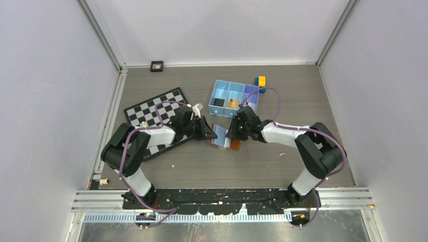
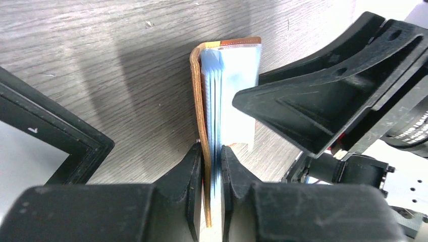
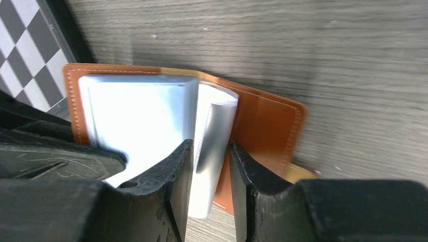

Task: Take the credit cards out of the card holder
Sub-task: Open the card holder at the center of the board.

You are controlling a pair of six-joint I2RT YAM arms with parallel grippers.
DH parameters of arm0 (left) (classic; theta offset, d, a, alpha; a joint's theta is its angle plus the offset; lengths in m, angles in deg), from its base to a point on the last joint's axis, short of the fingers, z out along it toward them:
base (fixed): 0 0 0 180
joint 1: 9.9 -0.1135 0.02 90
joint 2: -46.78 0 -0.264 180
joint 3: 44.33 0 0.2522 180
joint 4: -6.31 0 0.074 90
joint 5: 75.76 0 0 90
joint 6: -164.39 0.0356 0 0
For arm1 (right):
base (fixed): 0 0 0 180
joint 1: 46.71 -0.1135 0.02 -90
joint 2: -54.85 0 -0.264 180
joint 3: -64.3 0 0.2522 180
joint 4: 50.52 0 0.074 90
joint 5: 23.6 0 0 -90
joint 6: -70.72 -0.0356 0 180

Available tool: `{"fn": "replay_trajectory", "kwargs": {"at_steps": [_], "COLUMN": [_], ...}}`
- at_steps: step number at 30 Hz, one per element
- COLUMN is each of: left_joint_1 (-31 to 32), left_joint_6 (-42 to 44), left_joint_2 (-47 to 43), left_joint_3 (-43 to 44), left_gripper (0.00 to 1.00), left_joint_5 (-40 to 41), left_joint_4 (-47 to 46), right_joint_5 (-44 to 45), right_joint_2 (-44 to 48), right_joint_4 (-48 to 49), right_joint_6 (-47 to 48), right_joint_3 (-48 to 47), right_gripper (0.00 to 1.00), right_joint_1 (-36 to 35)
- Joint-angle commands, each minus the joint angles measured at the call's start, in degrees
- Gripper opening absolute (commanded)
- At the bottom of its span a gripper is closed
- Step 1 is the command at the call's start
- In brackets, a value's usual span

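The card holder (image 1: 222, 137) lies open on the table between both grippers, brown outside with pale blue and grey-silver leaves. My left gripper (image 1: 207, 132) is shut on its brown cover and several pale leaves, seen edge-on in the left wrist view (image 2: 213, 151), where the card holder (image 2: 198, 91) stands on its side. My right gripper (image 1: 233, 132) closes around a curled grey-silver leaf (image 3: 214, 126) over the brown cover (image 3: 262, 126) in the right wrist view (image 3: 211, 151). I cannot pick out any credit card in the leaves. A dark flat piece (image 1: 217, 102) lies in the tray.
A blue three-compartment tray (image 1: 225, 84) stands just behind the card holder, with a yellow-and-blue toy block (image 1: 261, 81) at its right end. A chessboard (image 1: 151, 109) lies under my left arm. A small black object (image 1: 157, 66) sits at the back wall.
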Motion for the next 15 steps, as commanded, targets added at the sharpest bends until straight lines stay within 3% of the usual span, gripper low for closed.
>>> {"fn": "replay_trajectory", "kwargs": {"at_steps": [1,15], "left_joint_1": [0.1,-1.6], "left_joint_6": [2.5,1.8], "left_joint_2": [-4.6,-6.7], "left_joint_3": [1.3,-0.1], "left_gripper": [0.07,0.04], "left_joint_5": [2.1,3.0], "left_joint_4": [1.3,1.5], "right_joint_5": [10.4,22.2], "right_joint_2": [5.0,8.2], "right_joint_4": [-6.6,-15.5], "right_joint_6": [3.5,4.5], "right_joint_3": [-1.8,-5.4], "right_gripper": [0.38,0.35], "right_joint_1": [-0.3,-1.1]}}
